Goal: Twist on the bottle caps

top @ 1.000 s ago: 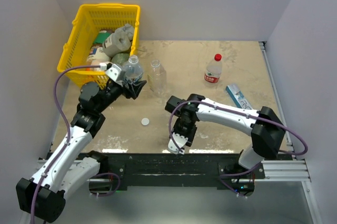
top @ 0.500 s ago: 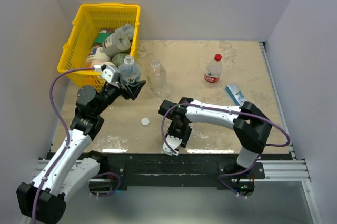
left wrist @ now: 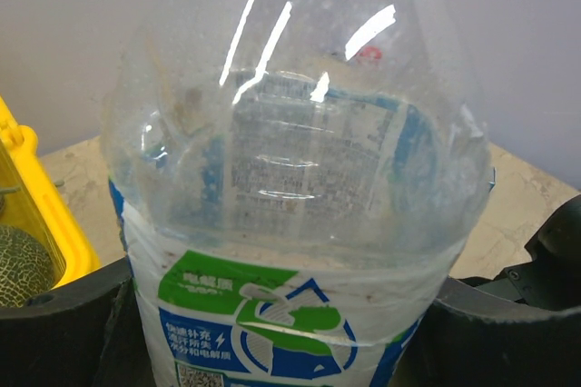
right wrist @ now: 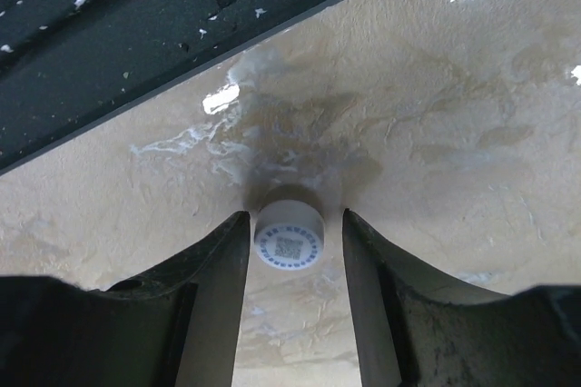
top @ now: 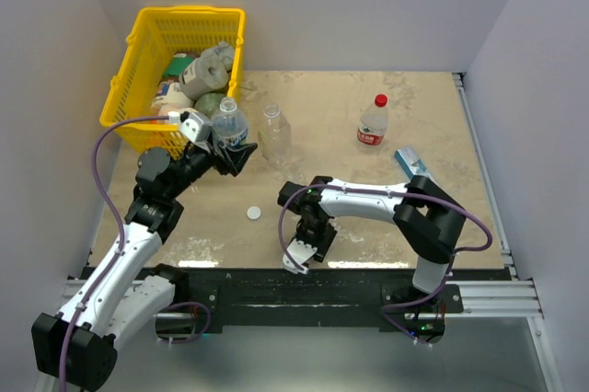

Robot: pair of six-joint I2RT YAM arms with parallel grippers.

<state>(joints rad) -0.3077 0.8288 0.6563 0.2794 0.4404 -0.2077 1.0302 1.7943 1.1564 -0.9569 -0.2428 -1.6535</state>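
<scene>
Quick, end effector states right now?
Left end effector: closed on the blue-labelled bottle.
Right end effector: straddling the white cap; grip cannot be told.

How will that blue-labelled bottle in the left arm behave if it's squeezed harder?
Probably light: the blue-labelled bottle looks empty through its clear wall. That thin wall looks creased, so the left fingers would likely crush it further. Its glossy label may slip in the grip.
</scene>
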